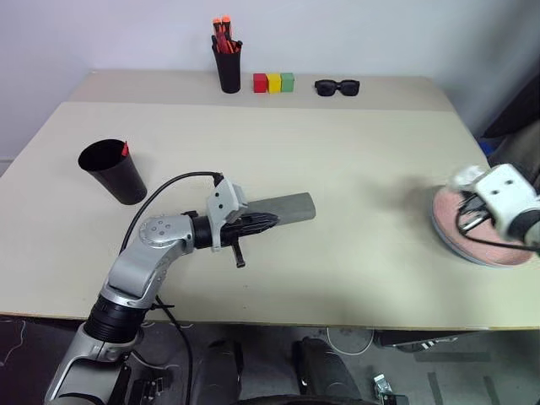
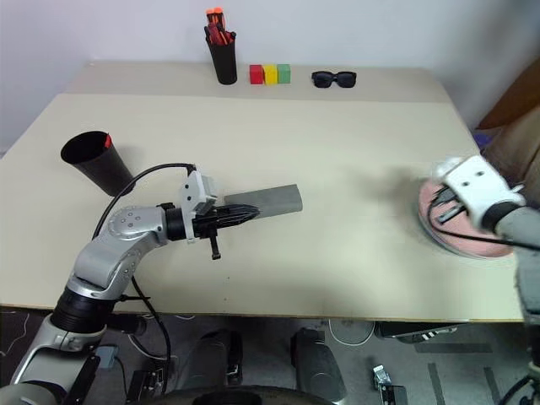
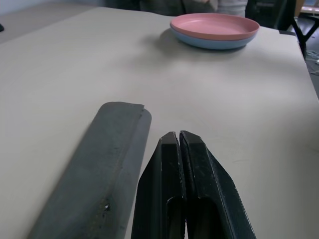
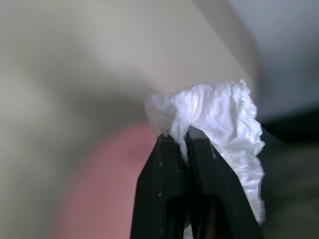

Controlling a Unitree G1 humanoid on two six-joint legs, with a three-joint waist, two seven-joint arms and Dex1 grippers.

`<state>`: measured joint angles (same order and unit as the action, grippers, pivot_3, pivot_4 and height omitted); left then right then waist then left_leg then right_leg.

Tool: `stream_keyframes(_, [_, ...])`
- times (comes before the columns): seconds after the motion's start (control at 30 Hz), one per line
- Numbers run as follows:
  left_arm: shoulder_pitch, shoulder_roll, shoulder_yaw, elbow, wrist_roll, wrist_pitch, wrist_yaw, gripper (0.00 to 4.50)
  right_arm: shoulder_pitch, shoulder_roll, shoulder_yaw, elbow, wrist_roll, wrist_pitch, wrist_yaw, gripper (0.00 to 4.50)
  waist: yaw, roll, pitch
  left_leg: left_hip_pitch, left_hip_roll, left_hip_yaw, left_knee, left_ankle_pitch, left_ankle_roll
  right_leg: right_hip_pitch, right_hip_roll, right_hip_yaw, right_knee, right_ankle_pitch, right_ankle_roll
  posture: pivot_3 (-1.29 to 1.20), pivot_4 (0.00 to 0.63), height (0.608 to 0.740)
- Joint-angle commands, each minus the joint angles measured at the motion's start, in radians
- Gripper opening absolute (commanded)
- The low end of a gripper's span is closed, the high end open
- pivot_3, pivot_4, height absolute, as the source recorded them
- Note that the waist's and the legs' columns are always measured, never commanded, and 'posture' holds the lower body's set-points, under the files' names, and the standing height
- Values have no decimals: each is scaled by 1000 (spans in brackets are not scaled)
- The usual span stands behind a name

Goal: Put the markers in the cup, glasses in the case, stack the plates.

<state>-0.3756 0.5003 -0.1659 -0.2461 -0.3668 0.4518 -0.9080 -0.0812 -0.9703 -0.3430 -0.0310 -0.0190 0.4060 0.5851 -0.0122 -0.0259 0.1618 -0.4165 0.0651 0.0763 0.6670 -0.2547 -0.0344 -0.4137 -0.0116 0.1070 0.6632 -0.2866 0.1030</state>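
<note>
We find the right gripper [image 4: 177,137] blurred in the head views, the plates [image 1: 456,232] partly covered, and the cup's [image 1: 114,169] contents indistinct.

text: none readable | labels: none | brands: none | numbers: none | signs: none
</note>
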Motion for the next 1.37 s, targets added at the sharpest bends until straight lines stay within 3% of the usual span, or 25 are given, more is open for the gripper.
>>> stream_keyframes(0.03, [-6, -1, 32, -18, -16, -12, 10, 0, -3, -3, -2, 64, -15, -17, -13, 660, -3, 0, 0, 0, 0, 0, 0, 0, 0, 0, 0, 0, 0, 0, 0, 0, 150, 725])
stream_keyframes(0.07, [-2, 0, 38, -21, -15, -12, 16, 0, -7, -1, 4, 73, -17, -23, -15, 938, -5, 1, 0, 0, 0, 0, 0, 0, 0, 0, 0, 0, 0, 0, 0, 0, 150, 725])
stream_keyframes(0.27, [29, 10, 104, -36, -31, -4, 66, 0, -58, 2, 37, 103, -23, -64, -22, 3987, -19, 1, 0, 2, 0, 0, -1, 0, 0, 0, 0, 1, 1, 1, 2, 0, 150, 725])
stream_keyframes(0.53, [137, 21, 315, -72, -7, -33, 261, 0, -187, 97, 62, 37, 163, -158, 112, 3987, -32, 1, 0, 3, 1, 0, -2, 0, 0, 1, 0, 0, 1, 1, 3, 0, 150, 725])
stream_keyframes(0.77, [341, 42, 449, -194, -4, -29, 343, 0, -219, 211, 147, -61, 357, -53, 270, 3987, -28, -1, 1, 5, 1, 0, -3, 0, 0, 3, -1, 0, 0, 1, 3, 0, 150, 725])
stream_keyframes(1.0, [475, 51, 547, -266, -24, -20, 382, 0, -326, 267, 231, 99, 306, -125, 277, 3987, -31, -1, 1, 6, 1, 1, -2, 0, 0, 4, -2, 0, 0, 0, -1, 0, 150, 725])
stream_keyframes(1.37, [550, 34, 588, -314, -32, -17, 431, 0, -408, 315, 296, 268, 243, -241, 288, 3987, -33, -1, 1, 6, 1, 2, -3, 0, 0, 4, -1, 0, 0, 0, -1, 0, 150, 725])
